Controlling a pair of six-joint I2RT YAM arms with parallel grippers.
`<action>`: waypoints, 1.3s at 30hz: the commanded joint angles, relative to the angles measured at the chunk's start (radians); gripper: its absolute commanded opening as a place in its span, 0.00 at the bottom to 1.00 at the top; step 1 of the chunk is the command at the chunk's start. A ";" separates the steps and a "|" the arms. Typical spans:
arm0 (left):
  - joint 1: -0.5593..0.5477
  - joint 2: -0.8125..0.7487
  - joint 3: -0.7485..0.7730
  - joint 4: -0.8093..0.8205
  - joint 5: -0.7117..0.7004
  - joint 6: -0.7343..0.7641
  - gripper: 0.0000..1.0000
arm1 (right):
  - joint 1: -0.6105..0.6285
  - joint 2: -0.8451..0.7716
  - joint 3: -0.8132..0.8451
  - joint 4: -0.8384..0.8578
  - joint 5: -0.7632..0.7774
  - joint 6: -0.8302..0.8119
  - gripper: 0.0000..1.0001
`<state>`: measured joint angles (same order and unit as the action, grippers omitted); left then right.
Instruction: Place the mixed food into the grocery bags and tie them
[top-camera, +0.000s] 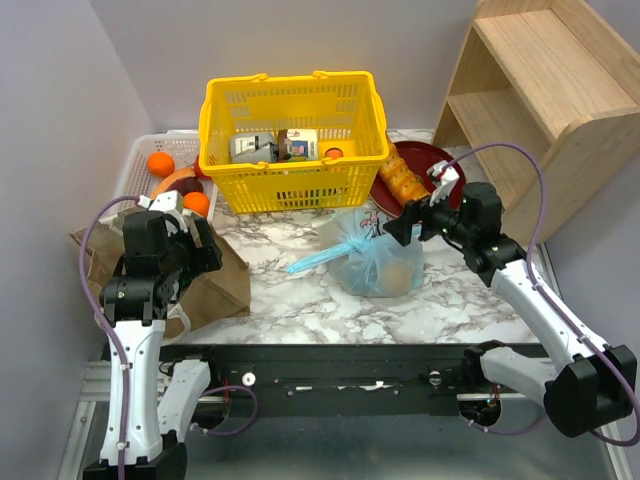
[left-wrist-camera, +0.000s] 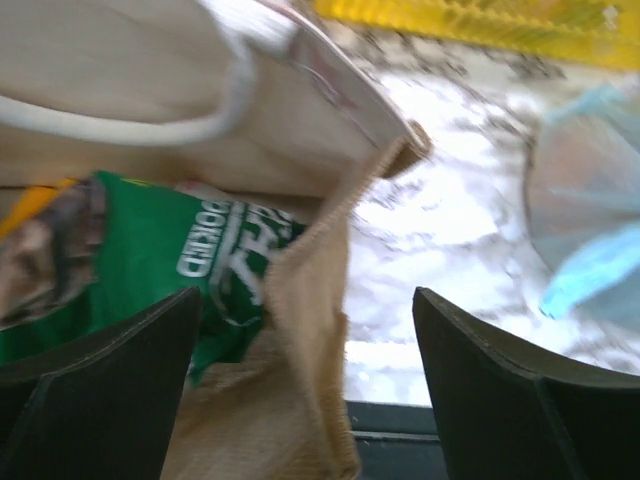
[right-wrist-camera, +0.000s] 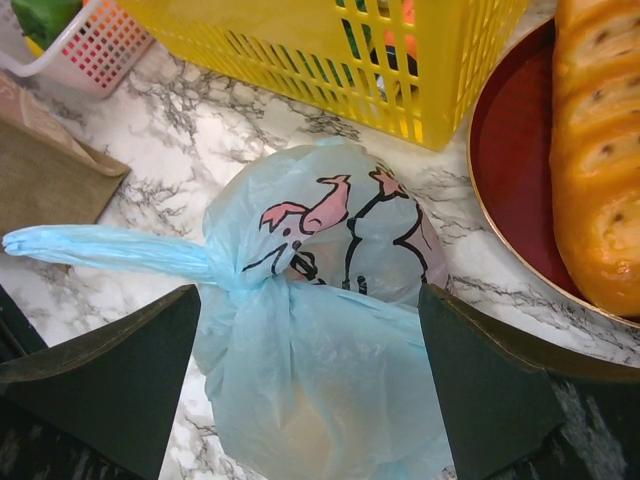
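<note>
**Right arm.** Your right gripper (right-wrist-camera: 310, 400) hangs above the blue bag (right-wrist-camera: 330, 330). Its dark fingers (right-wrist-camera: 100, 390) are spread wide at the lower corners of the wrist view and grip nothing. The bag is thin, crinkled, translucent film printed with a pink-and-white cartoon animal, and it fills the lower middle of that frame between the fingers. Its neck is gathered into a knot (right-wrist-camera: 250, 280), with a twisted tail running to the left edge. It sits plump on the veined marble table (top-camera: 290, 295), at centre in the top view, below the yellow mesh basket (top-camera: 290, 110). At upper right of the wrist view, a glossy golden loaf (right-wrist-camera: 600, 150) lies on a round dark-red plate (right-wrist-camera: 510, 190).

**Left arm.** Your left gripper (left-wrist-camera: 300, 390) also stands open, holding nothing. Between its fingers (left-wrist-camera: 100, 380), at lower middle of a blurred wrist view, rises the coarse woven edge of the tan bag (left-wrist-camera: 300, 430). A shiny green packet (left-wrist-camera: 190, 270) shows inside its mouth at left, and a white cord handle (left-wrist-camera: 150, 132) loops across the upper left. In the top view's upper left, an orange (top-camera: 160, 163) rests in a white grid tray (top-camera: 128, 165).
</note>
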<state>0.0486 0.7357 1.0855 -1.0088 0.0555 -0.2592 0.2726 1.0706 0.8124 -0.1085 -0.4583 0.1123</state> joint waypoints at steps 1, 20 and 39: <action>0.000 0.019 -0.041 0.015 0.231 0.017 0.84 | 0.086 0.026 0.039 -0.043 0.087 -0.101 0.98; -0.336 0.175 -0.138 0.472 0.443 -0.025 0.08 | 0.409 0.364 0.165 -0.152 0.532 -0.356 0.92; -0.622 0.376 0.000 0.656 0.394 -0.005 0.00 | 0.274 0.227 0.223 -0.250 0.667 -0.211 0.01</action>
<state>-0.5262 1.0832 1.0191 -0.5026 0.4225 -0.2626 0.6407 1.3884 0.9676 -0.3172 0.1982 -0.1459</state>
